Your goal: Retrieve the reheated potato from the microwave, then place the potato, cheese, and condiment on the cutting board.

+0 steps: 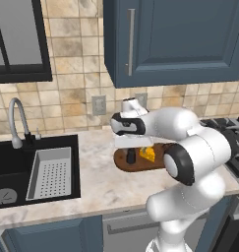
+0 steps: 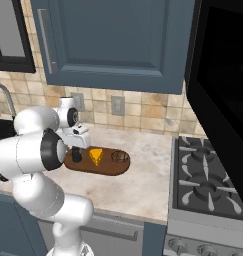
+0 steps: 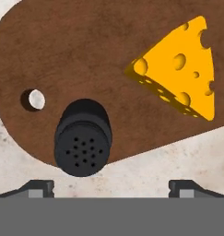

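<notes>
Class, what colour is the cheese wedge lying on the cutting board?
Bright yellow-orange with holes; the cheese shows best in the hand view.

The cutting board [image 2: 109, 170] is lying on the marble counter [image 2: 143, 187], left of the stove [image 2: 208, 190]. On it are standing, in a row, the condiment [image 2: 77, 156] at the left end, the cheese [image 2: 96, 156] beside it, and the potato [image 2: 120, 157] toward the right end. The gripper [image 2: 78, 145] is hanging directly above the condiment, its jaws open.
</notes>
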